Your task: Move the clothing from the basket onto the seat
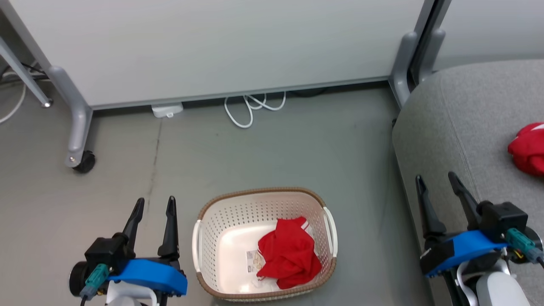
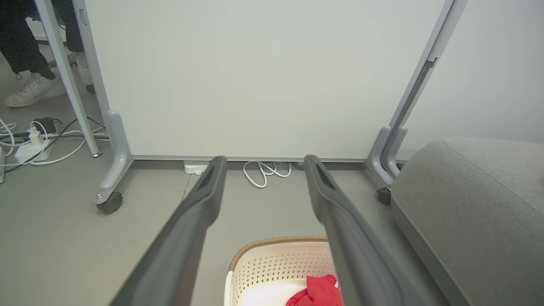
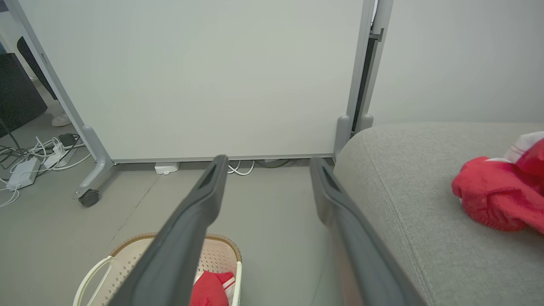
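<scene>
left gripper [image 1: 155,199]: fingers apart, empty, just left of the basket [image 1: 259,191]
right gripper [image 1: 435,176]: fingers apart, empty, right of the basket, by the seat [image 1: 459,110] edge
done: one garment [image 1: 529,148] on the seat, well right of the basket
to do: second garment [image 1: 289,253] crumpled inside the basket, untouched

The cream perforated basket [image 1: 260,191], brown-rimmed with white handles, stands upright on the floor [image 1: 272,148]. One crumpled red garment [image 1: 291,254] with white stripes lies inside, toward the right wall, partly over a label sticker [image 1: 253,259]. The grey seat [image 1: 459,114] stands right of the basket, apart from it. A second red garment [image 1: 528,149], bunched, with white trim, lies on the seat.
</scene>
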You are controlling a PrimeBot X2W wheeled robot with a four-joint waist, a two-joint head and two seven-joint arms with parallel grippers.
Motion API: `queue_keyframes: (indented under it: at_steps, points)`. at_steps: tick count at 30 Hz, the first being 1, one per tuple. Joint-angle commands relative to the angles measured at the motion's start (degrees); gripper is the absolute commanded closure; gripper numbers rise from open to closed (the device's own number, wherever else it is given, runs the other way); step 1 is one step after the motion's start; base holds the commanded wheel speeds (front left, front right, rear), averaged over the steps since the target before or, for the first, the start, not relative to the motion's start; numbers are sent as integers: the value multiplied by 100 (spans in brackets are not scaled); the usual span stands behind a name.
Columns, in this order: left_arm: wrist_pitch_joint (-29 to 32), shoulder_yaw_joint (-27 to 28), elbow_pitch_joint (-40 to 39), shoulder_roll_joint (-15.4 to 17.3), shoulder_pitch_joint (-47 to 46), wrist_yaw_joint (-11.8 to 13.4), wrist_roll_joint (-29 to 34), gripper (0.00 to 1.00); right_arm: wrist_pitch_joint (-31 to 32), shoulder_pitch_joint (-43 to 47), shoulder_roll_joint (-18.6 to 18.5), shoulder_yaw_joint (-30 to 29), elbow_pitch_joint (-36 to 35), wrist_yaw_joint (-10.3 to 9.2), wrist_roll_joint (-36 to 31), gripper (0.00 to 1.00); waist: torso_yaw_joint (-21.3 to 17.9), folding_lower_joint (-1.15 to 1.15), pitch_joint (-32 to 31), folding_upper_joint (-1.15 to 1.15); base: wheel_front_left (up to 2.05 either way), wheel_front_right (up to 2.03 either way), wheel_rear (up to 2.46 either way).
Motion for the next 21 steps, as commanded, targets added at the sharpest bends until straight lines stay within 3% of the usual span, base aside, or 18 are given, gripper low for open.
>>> queue_keyframes:
  at_steps: [1, 21]
  points:
    - [-16, -63, 17, 45, -177, -9, 3, 0, -26, -169, 12, 44, -61, 1, -48, 0, -165, 0, 263, 0, 0, 0, 0]
    - [-17, -654, 719, 491, -1915, -8, -137, 0, -295, -1635, 13, 286, -429, 1, 171, 0, -1315, 0, 2979, 0, 0, 0, 0]
